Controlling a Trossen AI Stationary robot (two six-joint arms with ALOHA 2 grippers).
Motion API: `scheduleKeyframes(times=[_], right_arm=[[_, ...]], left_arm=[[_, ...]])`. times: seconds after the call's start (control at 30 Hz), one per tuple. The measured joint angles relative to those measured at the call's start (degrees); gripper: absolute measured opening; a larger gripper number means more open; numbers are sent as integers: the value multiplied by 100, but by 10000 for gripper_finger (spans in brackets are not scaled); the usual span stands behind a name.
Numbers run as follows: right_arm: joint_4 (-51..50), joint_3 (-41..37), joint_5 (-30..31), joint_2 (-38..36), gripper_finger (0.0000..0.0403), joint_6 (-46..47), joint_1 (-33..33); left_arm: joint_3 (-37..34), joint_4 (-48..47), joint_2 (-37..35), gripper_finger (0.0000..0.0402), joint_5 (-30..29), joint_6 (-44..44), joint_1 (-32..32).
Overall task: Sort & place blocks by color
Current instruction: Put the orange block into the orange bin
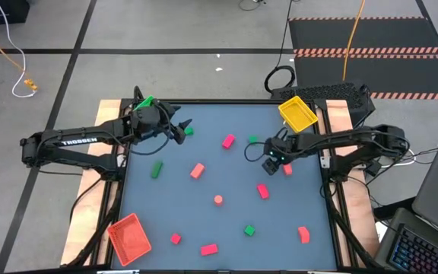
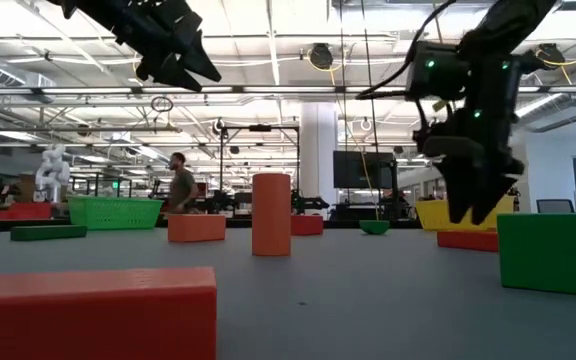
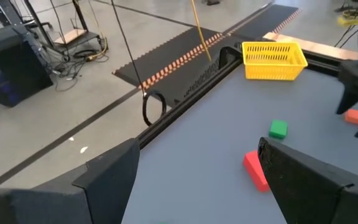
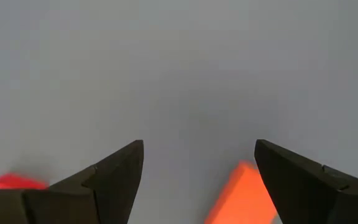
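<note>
just beside the right gripper point(image 1: 271, 164), toward the table's right edge, lies a salmon-orange block point(image 4: 244, 196), its long axis angled across the spread, empty fingers. right arm is nearest; left gripper point(image 1: 179, 129) hangs wide open, empty, well apart.

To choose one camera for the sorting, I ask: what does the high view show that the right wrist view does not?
Only the high view: the left pincer, open, the yellow tray, the red tray and green blocks.
Only the right wrist view: the open right pincer from close up.
Both: the salmon block beside that pincer, on the table.
</note>
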Motion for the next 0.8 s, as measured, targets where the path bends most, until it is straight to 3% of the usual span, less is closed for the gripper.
scheduleKeyframes(times=[0.33,0.67,0.8], right_arm=[[-1155,-60,33,-410,299,1004,415],[-638,-621,51,-347,296,892,425],[-546,-911,82,-366,268,772,421]], left_arm=[[0,5,0,331,-4,-122,-78],[0,59,0,331,-3,-92,-81],[0,114,0,331,-4,-64,-81]])
